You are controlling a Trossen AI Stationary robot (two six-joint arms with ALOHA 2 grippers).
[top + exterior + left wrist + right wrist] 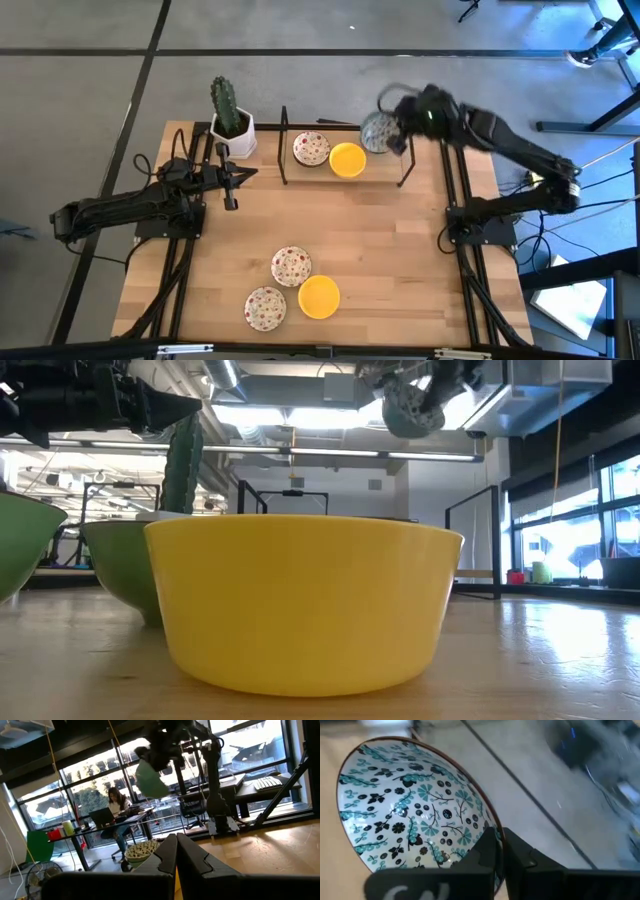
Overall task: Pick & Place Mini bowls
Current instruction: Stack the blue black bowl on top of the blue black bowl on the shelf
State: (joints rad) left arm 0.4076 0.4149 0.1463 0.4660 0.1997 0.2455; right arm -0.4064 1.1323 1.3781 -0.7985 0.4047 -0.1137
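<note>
Green-blue patterned mini bowl (415,805): rim clamped in right end effector (500,851), raised above the tabletop's (400,260) far right corner. Left end effector (232,190): fingers together, empty, hovering by cactus pot (234,134).

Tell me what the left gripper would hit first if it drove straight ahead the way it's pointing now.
The left gripper, shut and empty, points across the table toward the black rack. Its near upright would likely come first, then the red-speckled bowl inside; height is hard to judge.
</note>
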